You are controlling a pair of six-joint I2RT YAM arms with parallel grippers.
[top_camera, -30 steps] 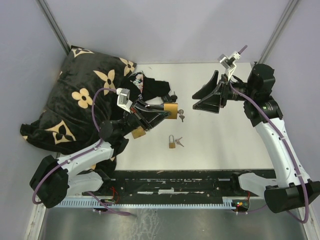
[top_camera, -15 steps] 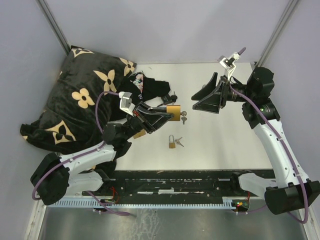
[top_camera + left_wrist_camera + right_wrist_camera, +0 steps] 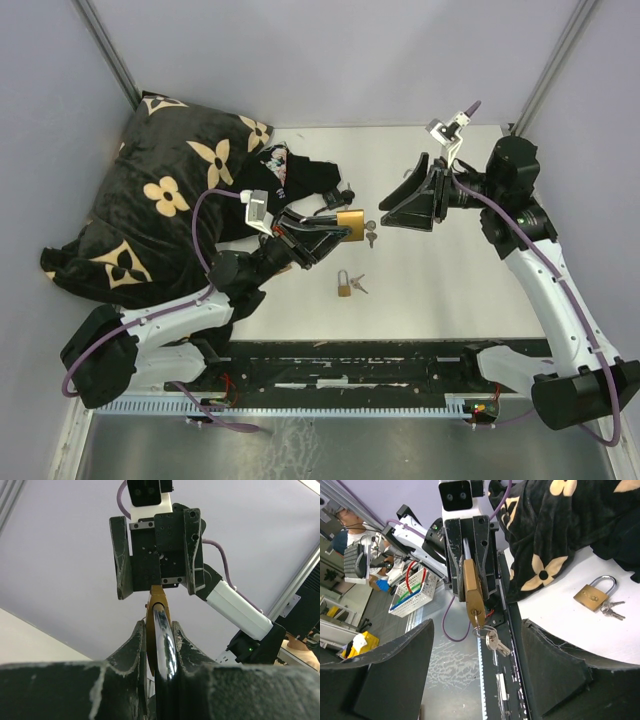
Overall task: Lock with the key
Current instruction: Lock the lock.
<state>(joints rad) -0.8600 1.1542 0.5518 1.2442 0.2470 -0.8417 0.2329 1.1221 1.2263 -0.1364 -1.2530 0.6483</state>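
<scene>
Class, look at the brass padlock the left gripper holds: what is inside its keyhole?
A key sits in the padlock's keyhole, spare keys dangling from its ring. Its blade is covered by the lock body.

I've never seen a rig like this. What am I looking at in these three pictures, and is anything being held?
A left arm and a right arm, both robotic, are bolted at the near edge of a white table. One picture looks down from above and behind them. The other two come from small cameras on each wrist, so each arm sees the other head-on. The left gripper is clamped on a brass padlock, held off the table with keys hanging from its keyhole. The right gripper faces it, open and empty. A second padlock lies on the table, and a black flowered cushion sits at the far left.
</scene>
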